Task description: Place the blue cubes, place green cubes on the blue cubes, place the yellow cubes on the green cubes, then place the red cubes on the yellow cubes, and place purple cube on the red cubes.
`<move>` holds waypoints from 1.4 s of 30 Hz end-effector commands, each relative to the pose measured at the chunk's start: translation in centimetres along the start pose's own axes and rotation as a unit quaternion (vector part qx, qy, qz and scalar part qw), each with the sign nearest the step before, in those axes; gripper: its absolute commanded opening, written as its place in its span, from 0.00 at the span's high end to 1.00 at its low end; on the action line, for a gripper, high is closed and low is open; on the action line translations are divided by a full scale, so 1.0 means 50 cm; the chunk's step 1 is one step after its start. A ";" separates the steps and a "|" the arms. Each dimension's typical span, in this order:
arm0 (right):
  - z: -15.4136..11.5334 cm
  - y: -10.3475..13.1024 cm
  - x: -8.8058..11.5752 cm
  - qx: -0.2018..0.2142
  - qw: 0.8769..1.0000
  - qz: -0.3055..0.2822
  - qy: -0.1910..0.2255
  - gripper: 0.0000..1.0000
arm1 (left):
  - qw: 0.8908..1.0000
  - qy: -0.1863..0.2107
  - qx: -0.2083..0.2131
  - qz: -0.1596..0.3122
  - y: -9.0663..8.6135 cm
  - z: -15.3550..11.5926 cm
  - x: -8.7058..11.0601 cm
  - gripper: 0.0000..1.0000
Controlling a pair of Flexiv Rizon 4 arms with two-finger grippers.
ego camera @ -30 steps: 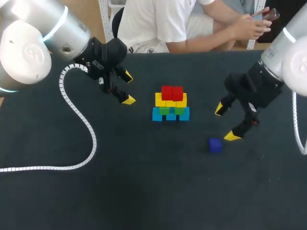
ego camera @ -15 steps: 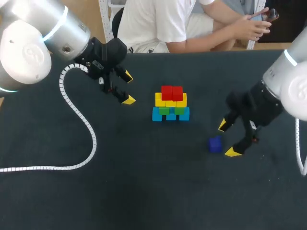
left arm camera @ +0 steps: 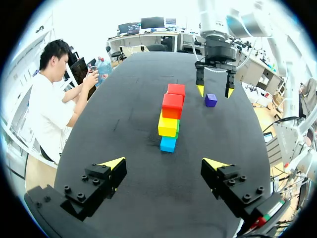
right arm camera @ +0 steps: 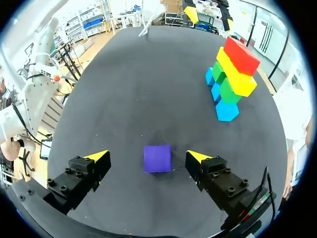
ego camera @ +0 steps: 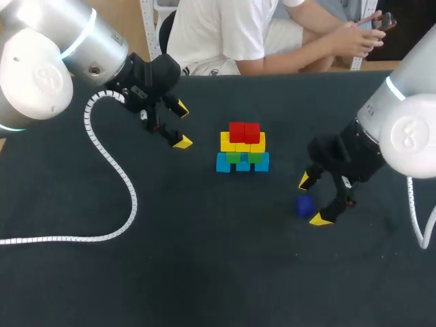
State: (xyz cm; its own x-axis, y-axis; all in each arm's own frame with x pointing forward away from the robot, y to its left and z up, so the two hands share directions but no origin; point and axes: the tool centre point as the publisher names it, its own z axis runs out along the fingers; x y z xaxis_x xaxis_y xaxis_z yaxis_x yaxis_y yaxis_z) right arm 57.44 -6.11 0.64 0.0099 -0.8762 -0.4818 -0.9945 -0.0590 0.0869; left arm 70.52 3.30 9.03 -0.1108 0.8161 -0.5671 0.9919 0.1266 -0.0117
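Purple cube (ego camera: 304, 205) between fingers of right gripper (ego camera: 310, 199), wide open, no contact; left gripper (ego camera: 182, 125) wide open, apart from stack (ego camera: 242, 148).

Free: the desk's (ego camera: 204, 286) near half, bare; lanes on either side of the stack (ego camera: 242, 148).
Obstacles: stack, mid-desk, the tallest thing; cable (ego camera: 126, 197) looping over the desk's left part; left gripper (ego camera: 182, 125) beside the stack, apart from it.
Tight spot: purple cube (ego camera: 304, 204) between the right gripper's (ego camera: 312, 199) spread fingers, a gap on each side.
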 end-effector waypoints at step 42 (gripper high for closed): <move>-0.036 -0.026 -0.002 0.015 1.000 0.023 -0.010 1.00 | 1.000 -0.001 0.002 0.001 0.003 0.000 0.001 0.00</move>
State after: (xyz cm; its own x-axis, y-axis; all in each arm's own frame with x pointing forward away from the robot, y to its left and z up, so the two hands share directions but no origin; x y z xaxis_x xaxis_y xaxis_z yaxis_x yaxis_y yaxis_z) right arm 59.58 -6.29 0.47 -0.0322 -0.8630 -0.5042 -0.9958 -0.0157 0.0904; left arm 70.52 3.31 9.03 -0.1109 0.8161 -0.5671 0.9919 0.1266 -0.0117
